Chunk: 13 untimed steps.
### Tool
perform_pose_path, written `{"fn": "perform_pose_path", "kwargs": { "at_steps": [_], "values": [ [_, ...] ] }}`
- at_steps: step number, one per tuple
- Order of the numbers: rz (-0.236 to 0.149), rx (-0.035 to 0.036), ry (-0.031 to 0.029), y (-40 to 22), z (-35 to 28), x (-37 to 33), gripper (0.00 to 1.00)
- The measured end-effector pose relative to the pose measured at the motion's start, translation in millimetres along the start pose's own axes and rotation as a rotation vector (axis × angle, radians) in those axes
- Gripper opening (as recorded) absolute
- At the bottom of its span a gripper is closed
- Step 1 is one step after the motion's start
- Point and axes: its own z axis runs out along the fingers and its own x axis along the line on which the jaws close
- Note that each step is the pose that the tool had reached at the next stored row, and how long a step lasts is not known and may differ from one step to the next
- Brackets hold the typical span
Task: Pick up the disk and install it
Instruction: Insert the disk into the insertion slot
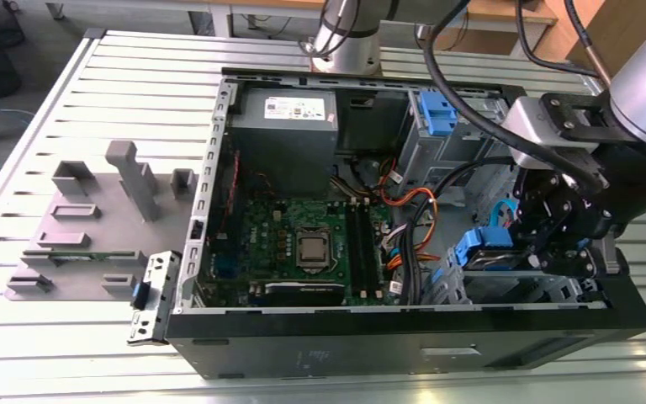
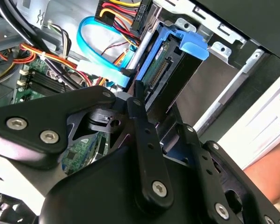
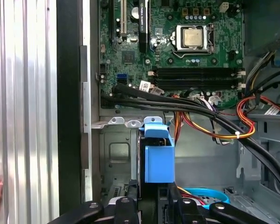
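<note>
The hand (image 3: 153, 201) is clamped on the disk (image 3: 158, 156), held on edge in its blue carrier inside the open computer case (image 1: 413, 353), near the motherboard (image 1: 289, 227)

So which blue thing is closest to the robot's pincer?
The blue-railed disk, right beside the pincer. The other blue bracket sits farther away, by the grey power-supply box.
</note>
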Motion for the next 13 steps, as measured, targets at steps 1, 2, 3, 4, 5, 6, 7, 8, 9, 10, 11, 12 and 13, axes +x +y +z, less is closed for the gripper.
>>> {"fn": "perform_pose_path", "kwargs": {
  "at_steps": [1,2,3,4,5,6,7,8,9,10,11,12,13],
  "values": [
    [0.0,0.0,0.0013,0.0,1.6,0.0,0.35],
    [0.0,0.0,0.0019,0.0,2.3,0.0,0.35],
    [0.0,0.0,0.0019,0.0,2.3,0.0,0.35],
    [0.0,0.0,0.002,0.0,2.3,0.0,0.35],
    [0.0,0.0,0.002,0.0,2.4,0.1,0.35],
    [0.0,0.0,0.0019,0.0,2.5,0.1,0.35],
    [0.0,0.0,0.0019,0.0,2.5,0.1,0.35],
    [0.0,0.0,0.0019,0.0,2.6,0.1,0.35],
    [0.0,0.0,0.0017,0.1,2.8,0.2,0.36],
    [0.0,0.0,0.0016,0.1,2.8,0.2,0.36],
    [0.0,0.0,0.0016,0.1,2.8,0.1,0.42],
    [0.0,0.0,0.0015,0.1,2.8,0.1,0.42],
    [0.0,0.0,0.0017,0.1,2.8,0.1,0.42]
  ]
}}
